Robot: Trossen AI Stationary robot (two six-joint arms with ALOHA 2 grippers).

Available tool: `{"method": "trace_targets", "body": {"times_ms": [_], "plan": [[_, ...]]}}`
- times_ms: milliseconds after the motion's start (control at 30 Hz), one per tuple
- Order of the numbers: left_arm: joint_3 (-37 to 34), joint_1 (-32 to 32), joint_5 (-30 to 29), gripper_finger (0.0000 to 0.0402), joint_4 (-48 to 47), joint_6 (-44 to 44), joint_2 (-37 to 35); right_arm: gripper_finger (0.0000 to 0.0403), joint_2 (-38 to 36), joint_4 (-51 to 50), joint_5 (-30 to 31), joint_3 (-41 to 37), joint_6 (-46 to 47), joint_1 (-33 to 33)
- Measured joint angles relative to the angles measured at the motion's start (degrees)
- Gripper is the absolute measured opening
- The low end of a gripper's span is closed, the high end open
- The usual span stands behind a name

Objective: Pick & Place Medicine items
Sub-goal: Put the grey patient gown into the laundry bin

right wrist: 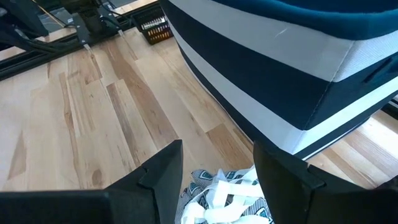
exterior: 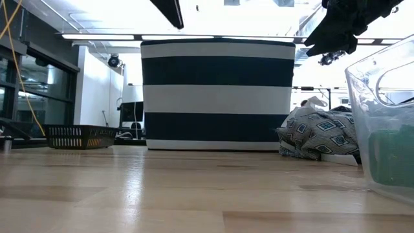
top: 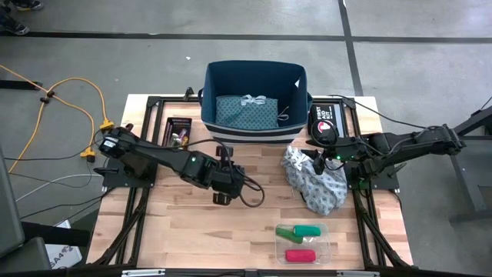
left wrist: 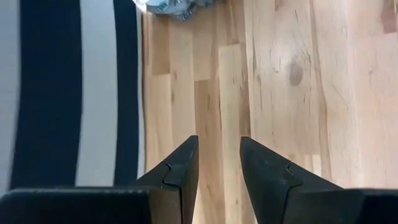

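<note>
Green tubes [top: 300, 230] in clear tray [top: 323, 248]; pouch [top: 324, 123] reads "FIRST AID KIT".

Medicine items at the table's near edge, right of centre — two green tubes [top: 301, 230] lying end to end, a red-pink tube [top: 300, 255] flat just beside them — only the green ones touching.

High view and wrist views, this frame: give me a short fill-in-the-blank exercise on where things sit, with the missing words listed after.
1. The teal cloth lies inside the ____ basket.
2. The green tubes and the red-pink tube lie in a clear ____ near the table's front edge.
3. The right tool, fingers apart, is above the grey patterned ____.
4. The left tool hangs over bare ____.

Missing words: striped; container; cloth; wood
</note>
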Motion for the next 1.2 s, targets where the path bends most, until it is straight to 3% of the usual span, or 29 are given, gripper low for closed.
{"method": "trace_targets", "body": {"times_ms": [133,467,933,1200], "plan": [[-2.84,-0.09,0.60,0.0111,2.28,-0.94,0.00,0.0184,-0.01,0.01,0.01,0.00,0.00,-0.02],[-9.30,-0.31,9.29,0.0111,11.55,0.86,0.00,0.0184,0.00,0.02,0.00,0.00,0.00,0.00],[-24.10,-0.11,13.28,0.0111,28.17,0.78,0.00,0.0184,0.00,0.02,0.01,0.01,0.00,-0.01],[-31.72,1.87,19.77,0.0111,36.25,-1.07,-2.92,0.0184,0.00,0.00,0.01,0.00,0.00,-0.02]]}}
